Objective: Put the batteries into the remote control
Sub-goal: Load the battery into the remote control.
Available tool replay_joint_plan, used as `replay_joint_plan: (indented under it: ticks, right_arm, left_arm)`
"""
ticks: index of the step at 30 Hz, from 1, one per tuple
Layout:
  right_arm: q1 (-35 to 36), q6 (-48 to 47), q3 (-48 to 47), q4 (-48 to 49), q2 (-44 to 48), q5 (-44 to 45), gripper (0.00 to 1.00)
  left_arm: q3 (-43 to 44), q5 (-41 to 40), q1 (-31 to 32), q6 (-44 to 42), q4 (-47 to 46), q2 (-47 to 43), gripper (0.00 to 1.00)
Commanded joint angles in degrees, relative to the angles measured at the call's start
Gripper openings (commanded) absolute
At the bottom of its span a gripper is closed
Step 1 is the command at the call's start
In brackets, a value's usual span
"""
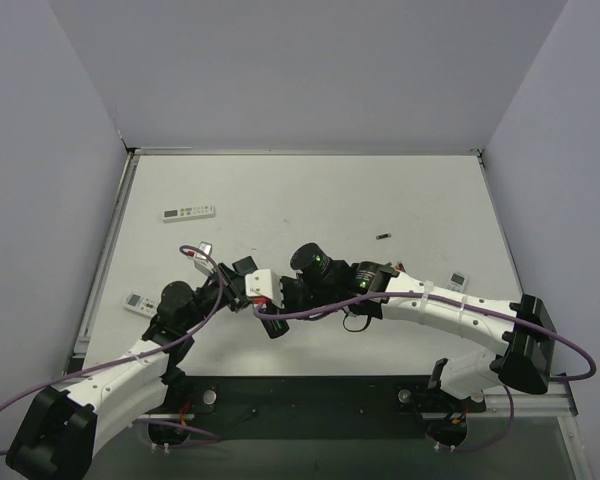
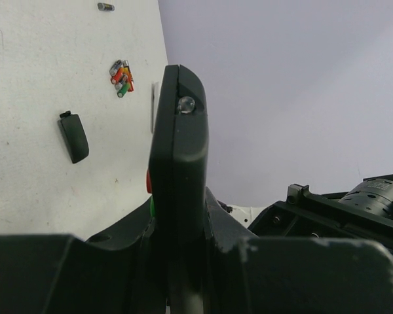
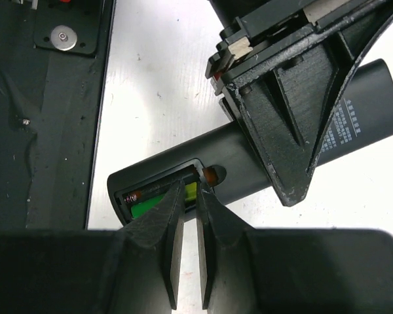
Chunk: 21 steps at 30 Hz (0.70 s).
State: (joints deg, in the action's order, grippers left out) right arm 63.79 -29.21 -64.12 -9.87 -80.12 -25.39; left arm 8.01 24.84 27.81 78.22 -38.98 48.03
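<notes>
My left gripper [image 2: 178, 212] is shut on the black remote control [image 2: 178, 140] and holds it on edge above the table. In the right wrist view the remote [image 3: 262, 163] shows its back, with the battery bay open and a green battery [image 3: 147, 203] lying inside. My right gripper [image 3: 190, 190] has its jaws almost together, with the tips at the bay on that battery. Several loose batteries [image 2: 121, 77] lie in a cluster on the table. In the top view both grippers meet at the remote [image 1: 271, 322] near the front middle.
The black battery cover [image 2: 73, 136] lies on the table near the cluster. One dark cell [image 1: 382, 237] lies apart at mid-right. A long white remote [image 1: 188, 212] lies far left. Small white remotes [image 1: 138, 303] [image 1: 456, 282] lie at either side. The dark base plate [image 3: 52, 98] is nearby.
</notes>
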Motion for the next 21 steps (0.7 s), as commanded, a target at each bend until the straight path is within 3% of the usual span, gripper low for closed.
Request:
replay_joint_plan:
  ticks: [1,6,10,13,21]
  right_arm:
    - [-0.6,3.0,1.6,-1.3,-0.8,4.5,0.11]
    - [0.0,15.1,-0.9,0.0,1.7,8.1,0.25]
    - [0.6,26.2,-0.3,3.3,5.2,14.1,0.48]
    - [0.7,32.9,0.0,3.2,6.6,17.6,0.53]
    - [1.1,43.1,-0.1,1.1,4.1,20.8,0.53]
  left_arm:
    - [2.4,0.6,0.7,-0.2,-6.2,-2.9,0.0]
    - [1.7,-1.6,0.7,-7.8,-2.9,-3.7,0.0]
    - [0.8,-3.1,0.6,-12.9,-3.3,-4.1,0.0]
    - [0.9,-3.0,0.7,-15.3,-3.4,-4.0,0.0]
    - [0.1,-4.5,0.7,-16.0,-3.4,-5.7,0.0]
